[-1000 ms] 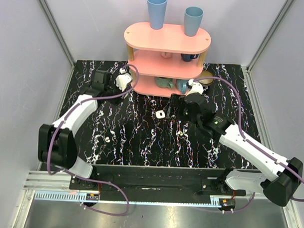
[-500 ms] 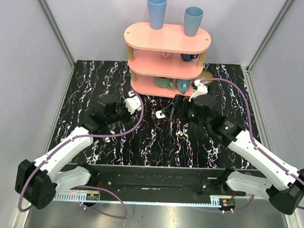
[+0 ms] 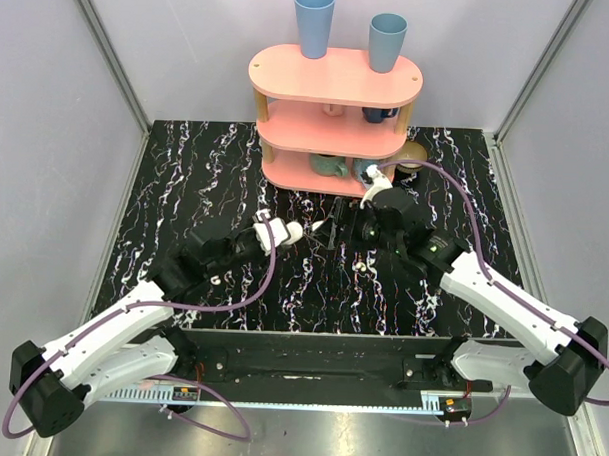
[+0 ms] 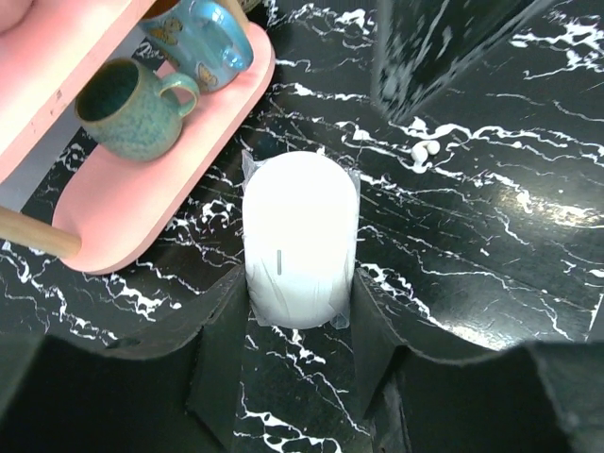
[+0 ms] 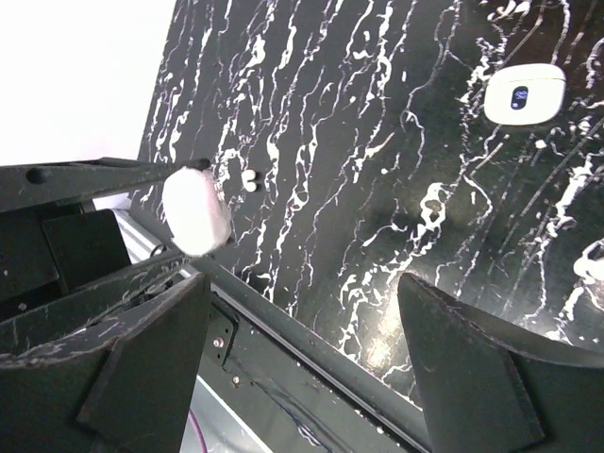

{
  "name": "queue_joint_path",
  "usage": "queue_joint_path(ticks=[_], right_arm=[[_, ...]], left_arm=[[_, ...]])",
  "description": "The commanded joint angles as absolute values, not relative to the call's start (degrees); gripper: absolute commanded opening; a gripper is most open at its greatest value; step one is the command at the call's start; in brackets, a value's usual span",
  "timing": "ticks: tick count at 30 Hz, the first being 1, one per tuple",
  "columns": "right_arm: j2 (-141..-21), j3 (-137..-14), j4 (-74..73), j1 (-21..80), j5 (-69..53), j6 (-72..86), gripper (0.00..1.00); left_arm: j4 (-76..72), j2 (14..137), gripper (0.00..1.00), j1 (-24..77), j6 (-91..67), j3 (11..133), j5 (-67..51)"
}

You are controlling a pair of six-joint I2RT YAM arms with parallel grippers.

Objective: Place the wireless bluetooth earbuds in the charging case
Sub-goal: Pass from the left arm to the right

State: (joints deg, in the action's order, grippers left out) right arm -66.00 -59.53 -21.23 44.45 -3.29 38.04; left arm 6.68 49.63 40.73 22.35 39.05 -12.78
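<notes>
My left gripper [image 4: 302, 278] is shut on the charging case [image 4: 300, 226], a white glossy oval pebble with a thin grey slit. Its far end sticks out past the fingertips. From above, the case [image 3: 296, 231] is at the table's middle, just left of my right gripper [image 3: 334, 229]. That gripper [image 5: 304, 283] stands open with nothing between its fingers. One small white earbud [image 4: 422, 149] lies on the black marbled table ahead and to the right of the case. Another earbud [image 5: 250, 179] shows in the right wrist view near the held case [image 5: 195, 209].
A second white oval piece [image 5: 524, 92] with a small dark patch lies on the table. A pink three-tier shelf [image 3: 290, 72] stands at the back with two blue cups [image 3: 314, 23] on top and mugs [image 4: 132, 109] on its lower tiers. Walls close in both sides.
My left arm has swung from the back left, beside the shelf, to the table's middle with the case in its grip. My right gripper has shifted only slightly.
</notes>
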Motion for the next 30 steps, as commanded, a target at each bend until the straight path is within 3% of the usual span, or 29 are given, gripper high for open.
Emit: queue_joint_path(ticks=[1, 14, 20, 26, 30], right_arm=[[-67.58, -61.00, -15.65, 44.12, -9.84, 37.62, 0.86], [-70.05, -62.40, -13.27, 44.12, -15.21, 36.47, 0.80], [-71.45, -62.84, -13.45, 44.03, -16.78, 35.77, 0.67], [-72.42, -62.84, -13.45, 44.03, -18.63, 35.42, 0.61], [-72.60, -62.75, -13.18, 44.03, -18.98, 35.51, 0.49]], left_arm=[[2.37, 47.73, 0.00, 42.27, 21.18, 39.64, -15.12], [2.72, 49.57, 0.00, 45.61, 21.62, 41.92, -14.59], [2.20, 49.83, 0.00, 46.67, 21.97, 42.45, -13.98], [2.11, 49.92, 0.00, 47.81, 22.06, 43.07, -13.54], [1.76, 50.45, 0.00, 48.60, 22.06, 43.33, -13.54]])
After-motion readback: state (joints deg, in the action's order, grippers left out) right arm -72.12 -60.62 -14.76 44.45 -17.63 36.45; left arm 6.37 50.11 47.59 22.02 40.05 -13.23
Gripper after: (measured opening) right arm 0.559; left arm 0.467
